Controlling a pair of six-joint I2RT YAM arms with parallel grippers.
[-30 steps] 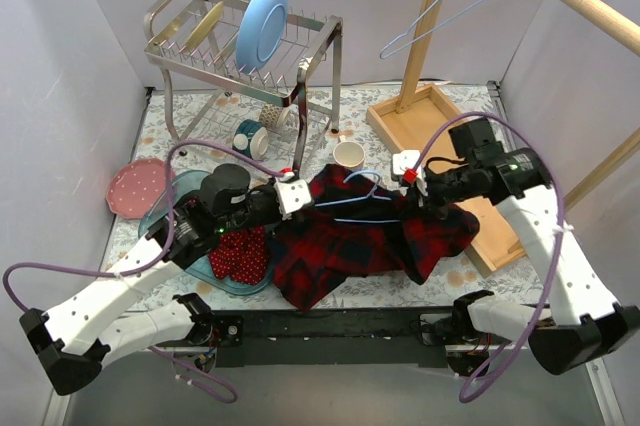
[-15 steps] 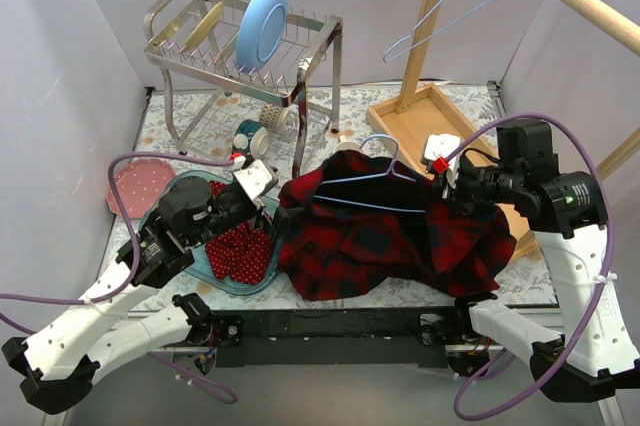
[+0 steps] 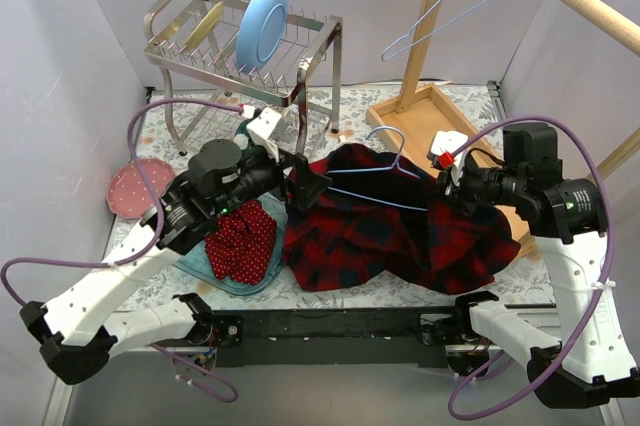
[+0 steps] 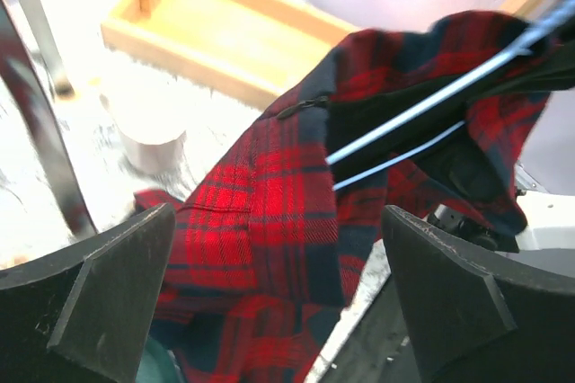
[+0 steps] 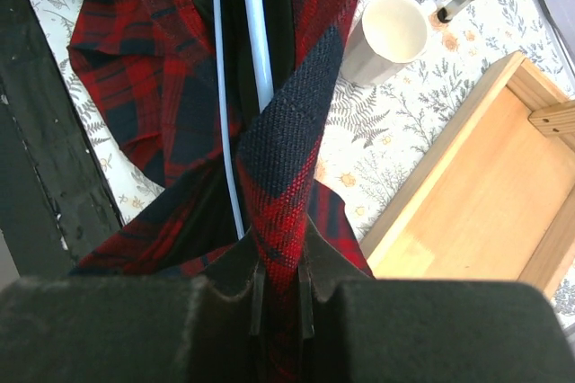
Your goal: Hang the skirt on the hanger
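The skirt [image 3: 240,244], bright red with white dots, lies bunched in a teal tray [image 3: 195,268] at the front left. No gripper touches it. A light blue wire hanger [image 3: 388,172] is threaded inside a dark red-and-navy plaid garment [image 3: 380,238] in the middle of the table. My left gripper [image 3: 306,186] hangs open by that garment's left edge; in the left wrist view its jaws [image 4: 278,302] stand wide apart with the plaid cloth and the hanger [image 4: 422,104] beyond them. My right gripper [image 3: 452,192] is shut on a fold of the plaid garment [image 5: 287,176], beside the hanger wire [image 5: 256,41].
A metal dish rack [image 3: 300,74] with a blue plate [image 3: 262,24] stands at the back left. A shallow wooden tray [image 3: 440,126] sits at the back right under a wooden rail, where a second hanger [image 3: 440,11] hangs. A white cup [image 5: 391,32] stands behind the plaid garment. A pink plate [image 3: 133,186] lies far left.
My left gripper has opened and risen beside the plaid garment's left edge. The right gripper has pulled the plaid garment and hanger to the right.
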